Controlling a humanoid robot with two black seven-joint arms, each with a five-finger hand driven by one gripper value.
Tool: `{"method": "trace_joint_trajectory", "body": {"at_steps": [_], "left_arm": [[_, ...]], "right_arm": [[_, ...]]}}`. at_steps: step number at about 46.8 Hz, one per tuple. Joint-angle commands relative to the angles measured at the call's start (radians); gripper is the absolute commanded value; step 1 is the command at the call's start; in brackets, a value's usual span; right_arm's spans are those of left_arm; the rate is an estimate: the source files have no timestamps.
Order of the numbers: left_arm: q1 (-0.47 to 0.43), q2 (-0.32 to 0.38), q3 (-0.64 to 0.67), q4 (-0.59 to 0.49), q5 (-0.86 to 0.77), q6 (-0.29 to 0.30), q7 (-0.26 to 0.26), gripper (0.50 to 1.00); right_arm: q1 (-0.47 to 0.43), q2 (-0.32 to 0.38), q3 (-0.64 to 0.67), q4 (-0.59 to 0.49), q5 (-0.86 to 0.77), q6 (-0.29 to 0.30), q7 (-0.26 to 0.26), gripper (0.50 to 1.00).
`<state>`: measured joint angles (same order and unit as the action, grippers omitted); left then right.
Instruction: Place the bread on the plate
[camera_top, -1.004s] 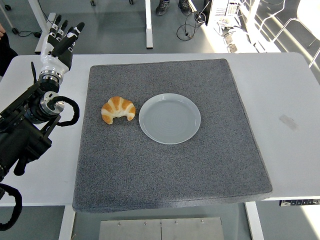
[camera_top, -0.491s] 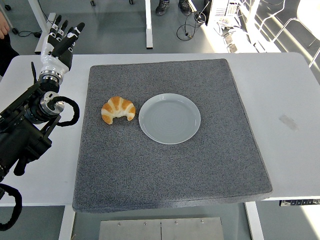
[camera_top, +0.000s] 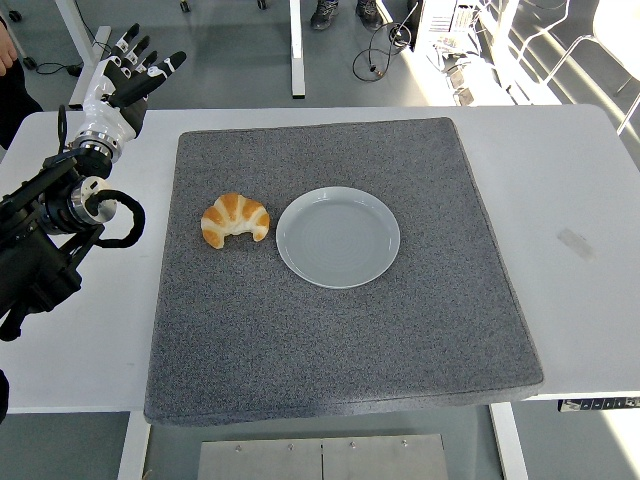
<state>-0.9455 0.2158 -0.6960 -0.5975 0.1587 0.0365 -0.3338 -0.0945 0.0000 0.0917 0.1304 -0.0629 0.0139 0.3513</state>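
A golden croissant (camera_top: 235, 219) lies on the grey mat (camera_top: 330, 340), just left of an empty pale plate (camera_top: 338, 237) and not touching it. My left hand (camera_top: 130, 78) is raised over the table's far left corner, well up and left of the croissant, with fingers spread and holding nothing. Its black arm (camera_top: 50, 230) comes in from the left edge. My right arm is out of view.
The mat covers most of the white table (camera_top: 570, 200). A strip of clear tape (camera_top: 577, 244) lies on the table at the right. A person's hand and dark sleeve (camera_top: 8, 60) show at the top left corner. Table legs and cables stand beyond the far edge.
My left arm has moved only a little, and the hand has turned with its fingers pointing more to the right. The croissant and plate have not moved.
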Motion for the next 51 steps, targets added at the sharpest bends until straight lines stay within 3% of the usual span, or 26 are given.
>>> {"method": "trace_joint_trajectory", "body": {"at_steps": [1,13,22,33,41,51], "left_arm": [[-0.03,0.025,0.061,-0.002,0.001,0.0,0.015,0.987],[-0.125,0.097,0.315,-0.06,0.064,0.003,0.056,0.987],[-0.133,0.151,0.342,-0.162,0.199,0.008,0.064,0.987],[-0.142,0.226,0.346,-0.272,0.361,0.005,0.117,0.987],[-0.17,0.264,0.437,-0.358,0.489,0.002,0.171,0.987],[-0.167,0.274,0.524,-0.415,0.605,0.002,0.188,0.986]], "right_arm": [[-0.001,0.0,0.0,0.0,0.0,0.0,0.0,1.0],[-0.001,0.0,0.0,0.0,0.0,0.0,0.0,1.0],[-0.001,0.0,0.0,0.0,0.0,0.0,0.0,1.0],[-0.001,0.0,0.0,0.0,0.0,0.0,0.0,1.0],[0.001,0.0,-0.001,0.0,0.0,0.0,0.0,1.0],[-0.001,0.0,0.0,0.0,0.0,0.0,0.0,1.0]]}}
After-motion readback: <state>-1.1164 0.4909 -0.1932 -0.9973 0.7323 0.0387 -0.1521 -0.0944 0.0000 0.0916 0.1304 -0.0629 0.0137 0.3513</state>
